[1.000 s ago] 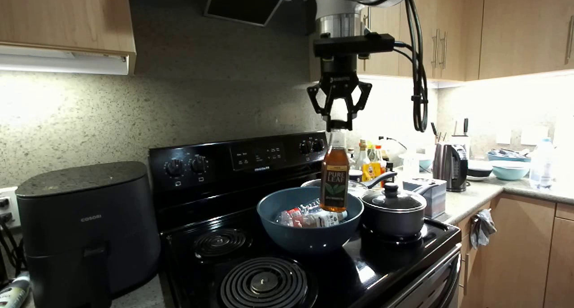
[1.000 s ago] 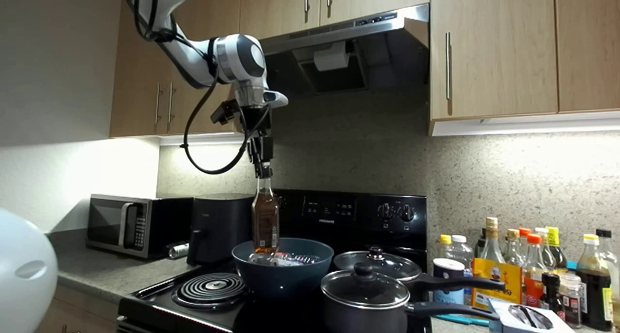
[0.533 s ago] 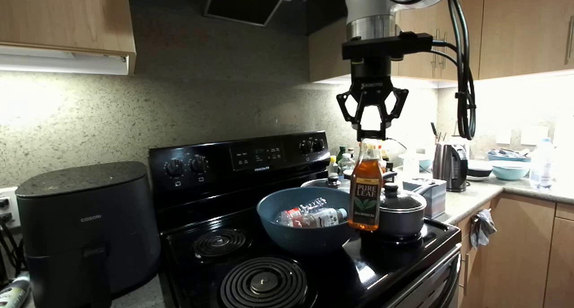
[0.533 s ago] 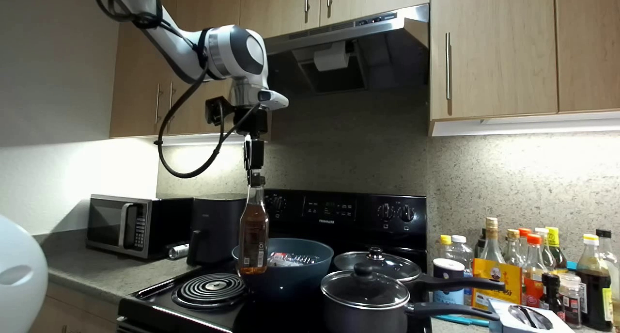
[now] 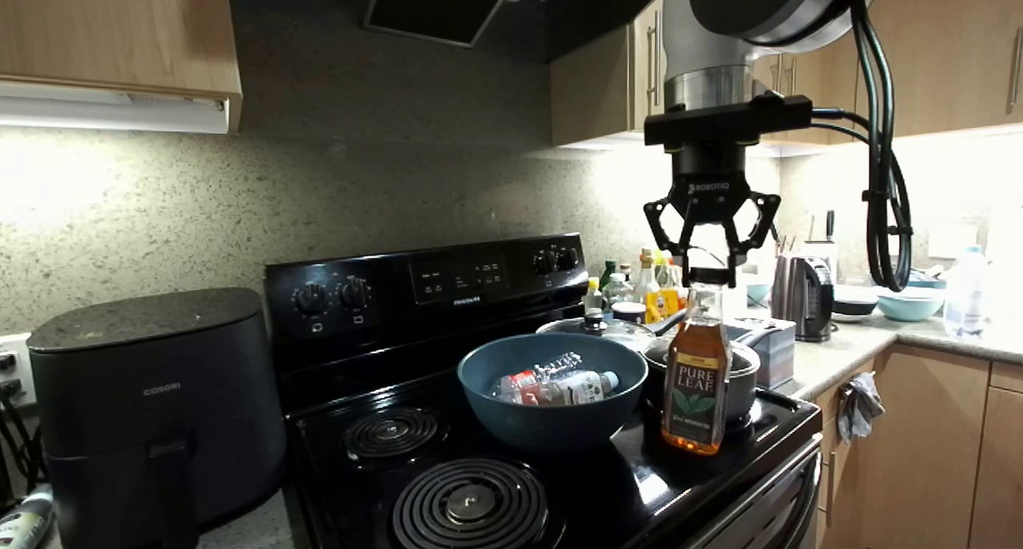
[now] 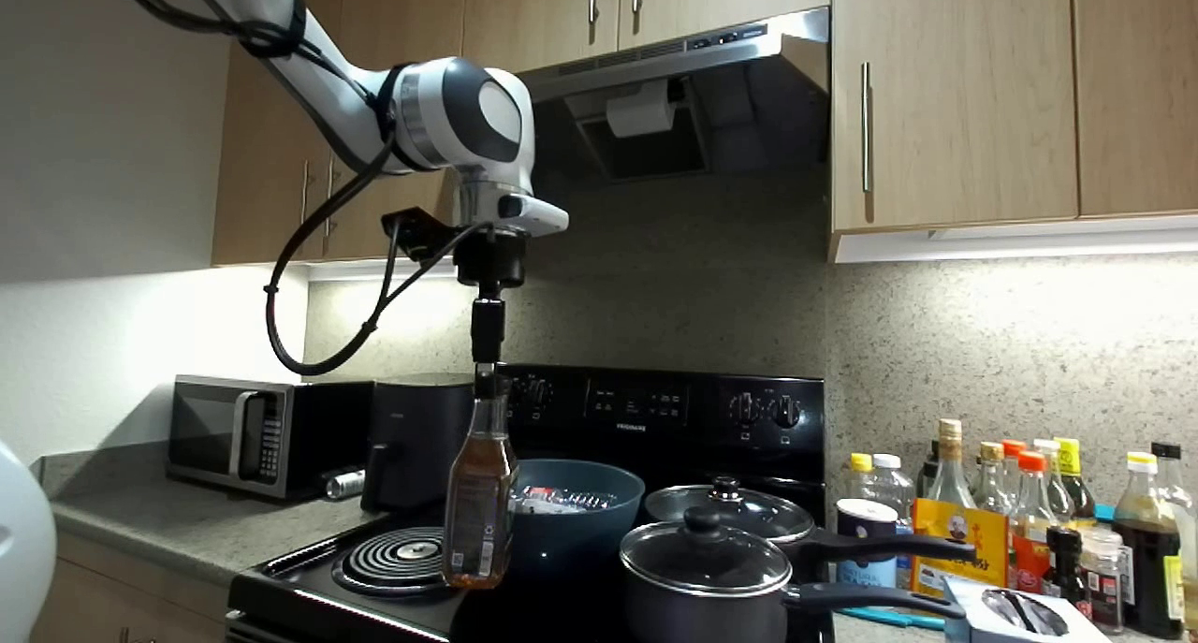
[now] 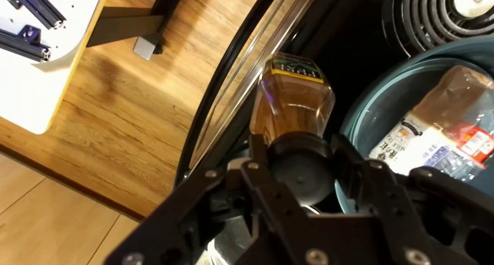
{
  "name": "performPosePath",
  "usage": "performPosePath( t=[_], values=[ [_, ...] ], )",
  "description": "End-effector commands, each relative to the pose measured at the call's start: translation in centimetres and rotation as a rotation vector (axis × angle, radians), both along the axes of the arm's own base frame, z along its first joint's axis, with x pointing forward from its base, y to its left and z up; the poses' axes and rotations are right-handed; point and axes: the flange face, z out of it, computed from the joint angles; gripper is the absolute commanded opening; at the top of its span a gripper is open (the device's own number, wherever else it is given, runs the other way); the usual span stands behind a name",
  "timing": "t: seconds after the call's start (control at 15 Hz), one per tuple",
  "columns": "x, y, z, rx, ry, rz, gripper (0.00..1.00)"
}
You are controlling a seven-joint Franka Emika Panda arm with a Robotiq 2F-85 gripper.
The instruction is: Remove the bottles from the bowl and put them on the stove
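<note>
My gripper point(image 5: 709, 276) is shut on the black cap of an amber Pure Leaf tea bottle point(image 5: 695, 389), which hangs slightly tilted over the front of the black stove point(image 5: 631, 493). The fingers straddle the cap in the wrist view point(image 7: 299, 141). I cannot tell whether the bottle's base touches the stove. The blue bowl point(image 5: 551, 433) stands on the stove beside the held bottle. In it lie a clear bottle with a red label point(image 5: 523, 385) and a paler bottle with a white-tan label point(image 5: 582, 387). Both also show in the wrist view, the paler one point(image 7: 403, 141) nearer the gripper.
A lidded black pot point(image 6: 707, 596) stands close behind the held bottle, with a lidded pan point(image 6: 730, 512) behind it. Coil burners point(image 5: 471, 501) lie on the bowl's other side. An air fryer point(image 5: 156, 421) and condiment bottles point(image 6: 1029, 512) flank the stove. A range hood point(image 6: 655, 53) hangs overhead.
My gripper has carried the tea bottle out from over the bowl, towards the stove's front edge, and lowered it. The bowl and the bottles in it have not moved.
</note>
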Motion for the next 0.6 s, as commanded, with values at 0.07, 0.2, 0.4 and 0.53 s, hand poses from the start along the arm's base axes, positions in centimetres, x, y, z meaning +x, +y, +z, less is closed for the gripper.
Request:
performPosePath(
  t=[0.07,0.2,0.4,0.53],
  values=[
    [1.5,-1.8,-2.0,0.014,-0.074,-0.124,0.20],
    [3.0,-2.3,-3.2,0.017,-0.092,-0.145,0.20],
    [4.2,-2.8,-4.8,0.007,-0.066,-0.168,0.20],
    [4.5,-3.2,-5.7,-0.001,-0.030,-0.180,0.20]
  ],
)
